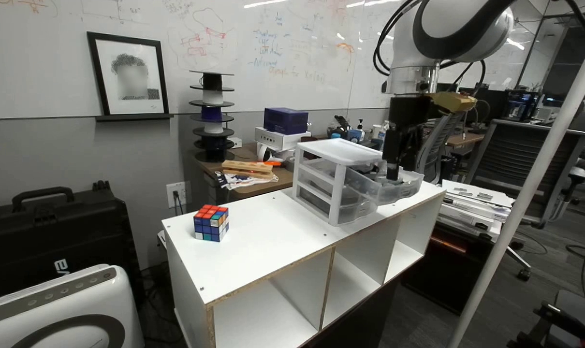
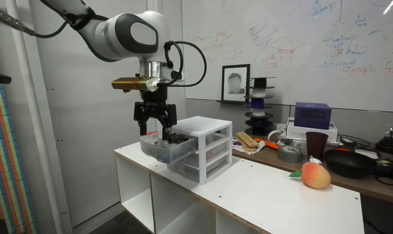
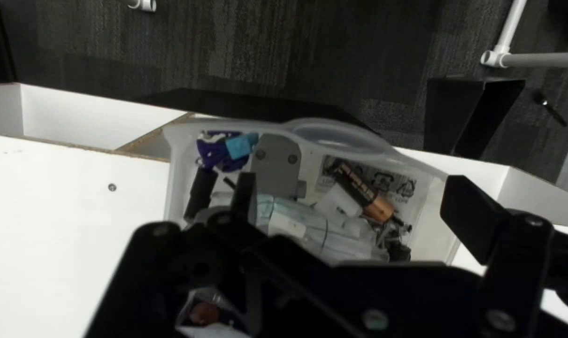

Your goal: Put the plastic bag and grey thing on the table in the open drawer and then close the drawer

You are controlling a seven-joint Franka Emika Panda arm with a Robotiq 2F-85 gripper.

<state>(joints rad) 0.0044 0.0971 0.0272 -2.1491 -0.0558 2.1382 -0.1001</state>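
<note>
In an exterior view the gripper (image 2: 155,132) hangs low over the top drawer (image 2: 167,152), jaws spread wide, nothing I can see pinched between them. Drawer's pulled well out of the chest (image 2: 203,125), which sits on the table (image 2: 245,191).

In an exterior view you get the drawer (image 1: 387,193) more side-on: not pushed in, gripper pointing down over it, so closing isn't done yet.

Wrist view's the best one for progress. Jaws are far apart there too, and the grey thing (image 3: 275,164) is lying in the drawer, near the front rim. What's probably the plastic bag (image 3: 331,234), clear and crumpled, is just beside it, but it's blurry and partly blocked so I wouldn't swear to it. Imo loading's done; left to do: lift clear, push the drawer in.
</note>
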